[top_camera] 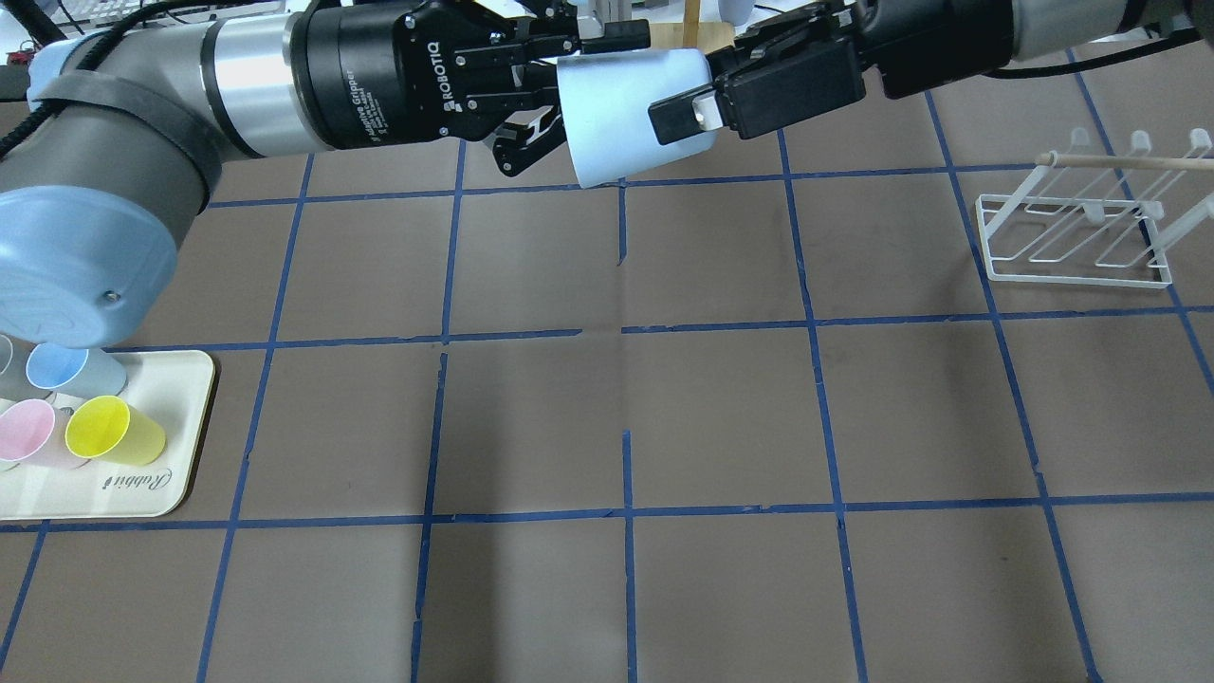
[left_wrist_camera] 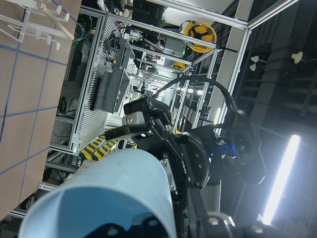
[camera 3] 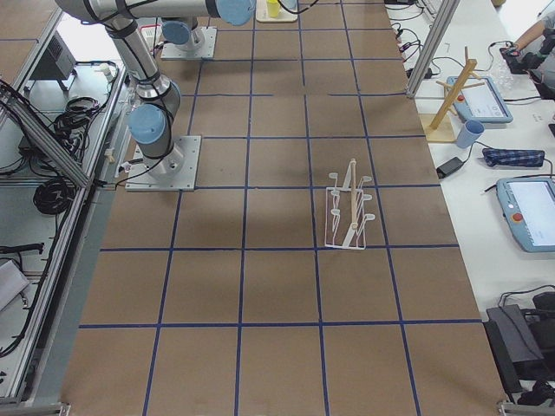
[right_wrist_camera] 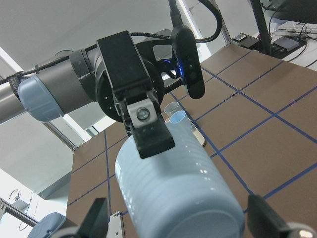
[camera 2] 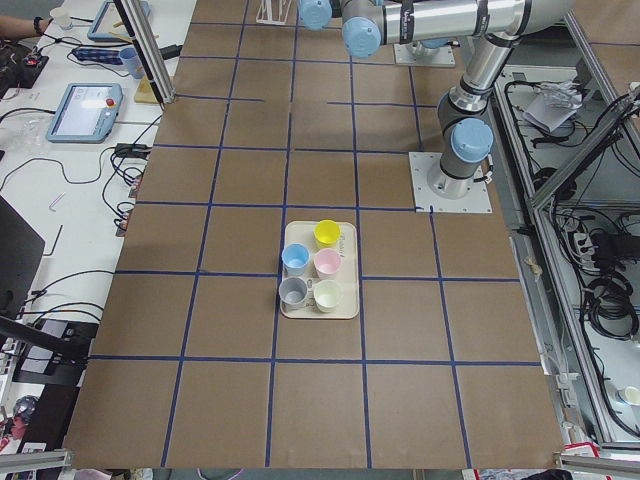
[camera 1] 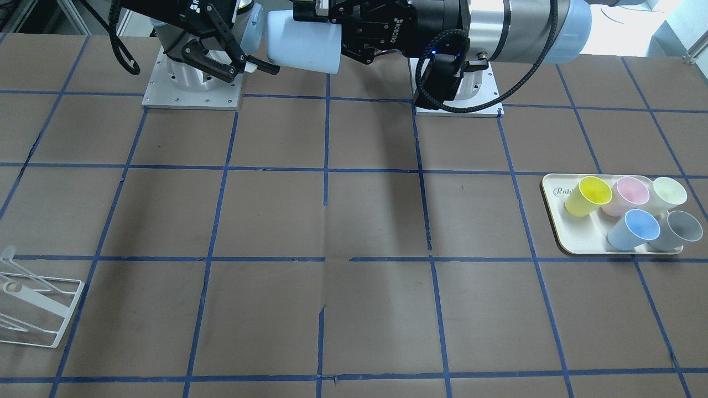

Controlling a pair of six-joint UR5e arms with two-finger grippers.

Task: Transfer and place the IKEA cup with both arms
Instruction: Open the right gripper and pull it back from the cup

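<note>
The IKEA cup [top_camera: 626,119], a pale sky-blue tumbler, lies horizontal high above the table's far middle, also in the front view [camera 1: 304,48]. My left gripper [top_camera: 579,95] is shut on its rim end; one of its fingers [right_wrist_camera: 141,116] lies along the cup's wall [right_wrist_camera: 173,183]. My right gripper [top_camera: 707,85] is open, its fingers astride the cup's base end with a gap on each side in the right wrist view. The front view shows my right gripper [camera 1: 265,41] at the cup's left and my left gripper [camera 1: 332,33] at its right.
A cream tray [camera 1: 558,232] at the robot's left holds yellow [camera 1: 589,194], pink [camera 1: 630,193], cream [camera 1: 669,193], grey [camera 1: 677,229] cups and a look-alike blue cup [camera 1: 636,228]. A white wire rack [top_camera: 1072,237] stands at the robot's right.
</note>
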